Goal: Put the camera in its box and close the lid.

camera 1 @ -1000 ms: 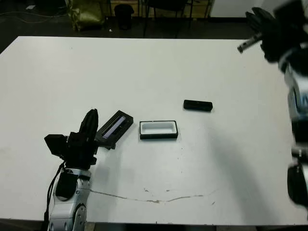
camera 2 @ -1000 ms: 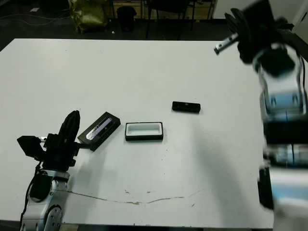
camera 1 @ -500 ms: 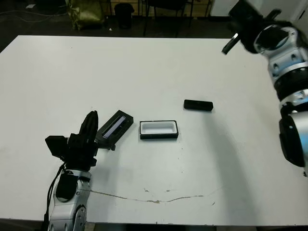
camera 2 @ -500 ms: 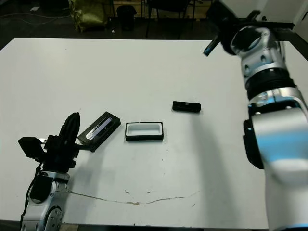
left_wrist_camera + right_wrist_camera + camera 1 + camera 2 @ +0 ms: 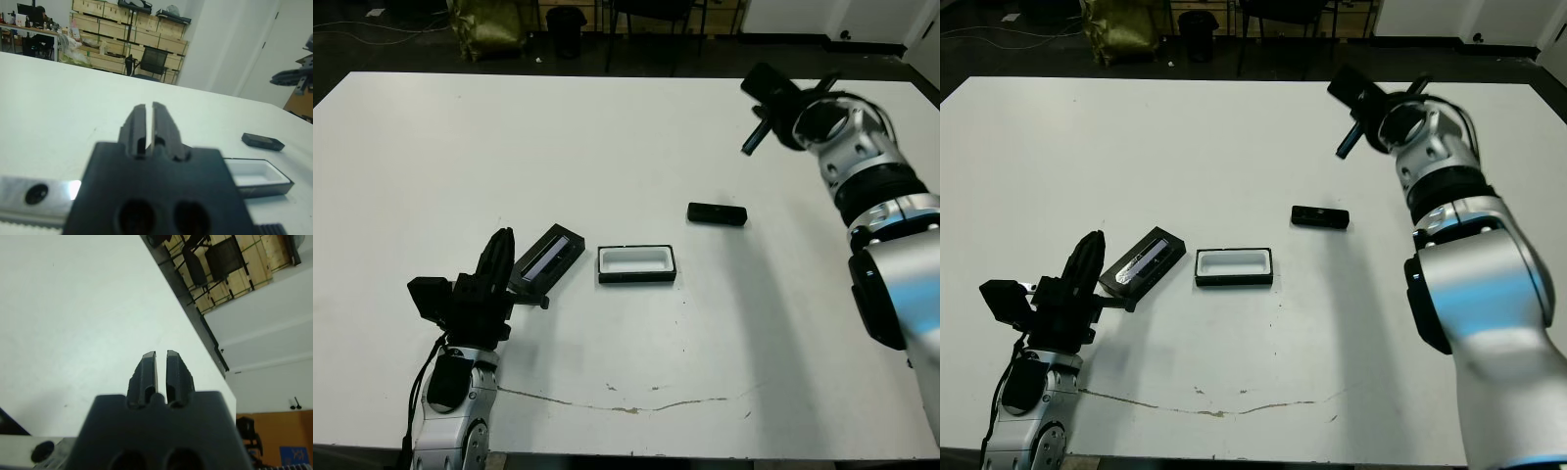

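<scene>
The camera (image 5: 716, 213) lies flat, right of the table's centre. The box (image 5: 635, 263), black with a white lining, sits open and holds nothing, a little to the camera's left and nearer to me. The lid (image 5: 546, 258) lies further left, pale strip up. My left gripper (image 5: 500, 238) is shut and holds nothing, just left of the lid; the left wrist view shows its fingers (image 5: 138, 120) together, with the box (image 5: 254, 175) and the camera (image 5: 262, 141) beyond them. My right gripper (image 5: 754, 82) is shut, raised over the far right of the table, well beyond the camera.
The white table (image 5: 607, 137) has a thin cracked line (image 5: 636, 406) near its front edge. Past the far edge stand a yellow-green bag (image 5: 489, 27), a black bin (image 5: 566, 22) and chair legs. Wooden crates and a chair show in the left wrist view.
My right arm has swung in from the far right corner, moving left and lower over the table. The left arm, lid, box and camera have not moved.
</scene>
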`<action>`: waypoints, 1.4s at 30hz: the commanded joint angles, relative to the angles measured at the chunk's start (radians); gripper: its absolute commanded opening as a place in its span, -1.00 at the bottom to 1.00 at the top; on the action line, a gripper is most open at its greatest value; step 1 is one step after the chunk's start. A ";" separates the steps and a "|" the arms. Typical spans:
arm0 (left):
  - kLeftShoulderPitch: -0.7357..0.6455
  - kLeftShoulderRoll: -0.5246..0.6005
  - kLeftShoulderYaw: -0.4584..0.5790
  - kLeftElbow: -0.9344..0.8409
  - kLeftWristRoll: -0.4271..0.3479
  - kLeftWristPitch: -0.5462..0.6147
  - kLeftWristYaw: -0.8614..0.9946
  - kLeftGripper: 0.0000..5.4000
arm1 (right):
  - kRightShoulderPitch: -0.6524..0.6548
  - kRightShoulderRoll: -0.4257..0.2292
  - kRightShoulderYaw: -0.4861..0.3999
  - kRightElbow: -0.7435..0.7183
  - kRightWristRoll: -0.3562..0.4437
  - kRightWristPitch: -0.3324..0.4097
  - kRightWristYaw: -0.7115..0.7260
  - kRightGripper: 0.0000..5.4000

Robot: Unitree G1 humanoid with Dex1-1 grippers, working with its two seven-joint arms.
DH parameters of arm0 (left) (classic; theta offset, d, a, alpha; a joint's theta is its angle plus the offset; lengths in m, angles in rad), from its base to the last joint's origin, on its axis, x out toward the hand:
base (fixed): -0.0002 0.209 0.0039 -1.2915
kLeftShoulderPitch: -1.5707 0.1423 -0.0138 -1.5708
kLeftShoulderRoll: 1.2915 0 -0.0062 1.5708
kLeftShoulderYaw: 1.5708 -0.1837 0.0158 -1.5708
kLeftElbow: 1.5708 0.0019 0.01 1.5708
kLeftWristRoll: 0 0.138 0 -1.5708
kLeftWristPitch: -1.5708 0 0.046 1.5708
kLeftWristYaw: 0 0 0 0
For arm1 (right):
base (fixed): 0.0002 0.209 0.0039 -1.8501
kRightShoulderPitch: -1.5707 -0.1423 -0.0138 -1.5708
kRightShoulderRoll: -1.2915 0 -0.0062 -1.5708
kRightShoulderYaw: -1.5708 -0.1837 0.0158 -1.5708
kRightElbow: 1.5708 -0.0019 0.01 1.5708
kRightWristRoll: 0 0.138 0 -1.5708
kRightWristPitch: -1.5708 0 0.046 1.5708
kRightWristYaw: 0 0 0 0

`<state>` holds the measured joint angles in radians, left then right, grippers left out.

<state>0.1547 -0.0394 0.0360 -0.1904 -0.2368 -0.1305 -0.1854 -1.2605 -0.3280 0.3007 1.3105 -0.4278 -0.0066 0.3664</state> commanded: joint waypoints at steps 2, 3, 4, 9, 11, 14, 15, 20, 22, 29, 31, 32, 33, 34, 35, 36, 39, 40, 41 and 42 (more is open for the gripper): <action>0.003 0.009 0.000 0.019 0.003 0.001 0.000 -0.99 | 0.061 0.034 0.011 0.022 -0.012 0.028 -0.006 -1.00; 0.003 0.008 0.001 0.020 0.002 0.002 0.001 -0.99 | 0.073 0.037 0.016 0.021 -0.017 0.019 -0.007 -1.00; 0.004 0.008 0.001 0.017 0.000 0.008 0.003 -0.99 | 0.082 0.042 0.020 0.021 -0.021 0.016 -0.008 -1.00; 0.007 0.010 -0.004 0.001 0.009 0.021 0.015 -0.99 | 0.113 0.066 0.035 0.020 -0.034 0.017 0.002 -1.00; 0.009 0.012 -0.004 -0.004 0.002 0.029 0.014 -0.99 | 0.120 0.075 0.031 0.021 -0.028 0.025 0.014 -1.00; 0.007 0.011 -0.003 0.002 -0.004 0.024 0.009 -0.99 | 0.125 0.080 0.045 0.021 -0.039 0.024 0.044 -1.00; 0.010 0.010 -0.003 -0.001 -0.003 0.028 0.012 -0.99 | 0.127 0.079 0.053 0.021 -0.047 0.019 0.051 -1.00; 0.018 0.002 -0.010 -0.019 0.011 0.050 0.035 -0.99 | 0.134 0.080 0.102 0.023 -0.092 0.008 0.085 -1.00; 0.019 0.003 -0.012 -0.018 0.011 0.047 0.034 -0.99 | 0.141 0.081 0.076 0.022 -0.063 0.010 0.107 -1.00; 0.031 0.000 -0.025 -0.054 0.021 0.093 0.067 -0.99 | 0.161 0.084 0.060 0.012 -0.045 -0.005 0.095 -1.00; 0.031 0.001 -0.027 -0.057 0.024 0.097 0.072 -0.99 | 0.163 0.084 0.074 0.012 -0.060 -0.020 0.088 -1.00; 0.031 0.002 -0.028 -0.056 0.026 0.094 0.073 -0.99 | 0.163 0.085 0.077 0.013 -0.062 -0.022 0.090 -1.00; 0.031 0.003 -0.028 -0.055 0.027 0.091 0.072 -0.99 | 0.163 0.087 0.077 0.014 -0.063 -0.020 0.094 -1.00; 0.031 0.002 -0.028 -0.055 0.026 0.091 0.072 -0.99 | 0.162 0.088 0.080 0.016 -0.066 -0.019 0.097 -1.00; 0.031 0.001 -0.028 -0.055 0.023 0.093 0.071 -0.99 | 0.162 0.091 0.079 0.017 -0.065 -0.016 0.099 -1.00; 0.032 -0.001 -0.028 -0.057 0.021 0.099 0.073 -0.99 | 0.161 0.094 0.078 0.018 -0.063 -0.011 0.104 -1.00; 0.033 -0.004 -0.029 -0.065 0.023 0.111 0.080 -0.99 | 0.162 0.102 0.066 0.020 -0.048 0.001 0.122 -1.00; 0.033 -0.004 -0.029 -0.063 0.023 0.106 0.078 -0.99 | 0.162 0.103 0.064 0.020 -0.046 0.003 0.124 -1.00; 0.034 -0.005 -0.029 -0.062 0.023 0.102 0.078 -0.99 | 0.163 0.105 0.061 0.019 -0.042 0.005 0.128 -1.00; 0.034 -0.006 -0.030 -0.060 0.022 0.099 0.077 -0.99 | 0.164 0.108 0.058 0.019 -0.040 0.011 0.131 -1.00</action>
<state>0.1691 -0.0433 0.0074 -0.2592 -0.2156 -0.0410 -0.1138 -1.1192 -0.2252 0.3665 1.3159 -0.4752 -0.0139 0.4835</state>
